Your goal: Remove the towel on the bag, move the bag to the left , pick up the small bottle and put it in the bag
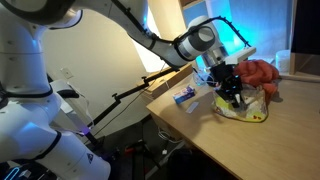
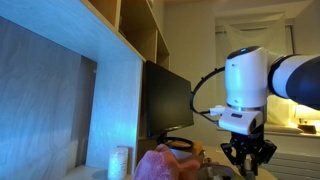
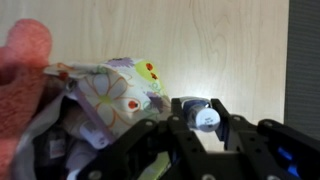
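Two fingers [image 3: 160,135] of my gripper [image 3: 202,106] pinch the bottle [image 3: 206,118], with the jaws narrow around it. Seen from the wrist, the tiny grey bottle sits just beside the bag [image 3: 110,95], with bare wooden table [image 3: 200,40] behind it. The bag lies crumpled, pale with coloured flower prints. The towel [image 3: 25,80], pink-red and bunched, touches the bag on the side away from the bottle. In an exterior view, a blue packet [image 1: 185,97] lies near the bag, on the side opposite the towel.
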Robot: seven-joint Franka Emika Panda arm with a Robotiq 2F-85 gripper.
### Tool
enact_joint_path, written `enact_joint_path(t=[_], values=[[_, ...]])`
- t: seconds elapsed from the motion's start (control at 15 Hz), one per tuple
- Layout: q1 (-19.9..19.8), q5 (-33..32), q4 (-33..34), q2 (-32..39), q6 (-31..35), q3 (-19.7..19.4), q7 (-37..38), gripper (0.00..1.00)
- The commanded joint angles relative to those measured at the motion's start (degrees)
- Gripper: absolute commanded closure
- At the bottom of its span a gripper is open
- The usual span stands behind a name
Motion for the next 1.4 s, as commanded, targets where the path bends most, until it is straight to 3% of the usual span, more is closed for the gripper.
enact_joint_path(t=[0.0,0.27,0.47,0.93,1.33], values=[[1.78,-3.64,-9.36,-10.89,1.86,0.56,3.68,0.92],[3.40,-7.75,-13.97,-18.09,1.15,2.64,6.23,0.92],[5.20,-10.12,-12.70,-18.74,-0.62,4.78,6.23,0.92],[8.88,-10.78,0.49,-9.80,-7.01,8.55,2.06,0.92],[6.92,-3.97,16.65,3.42,-13.16,7.26,-7.13,0.92]])
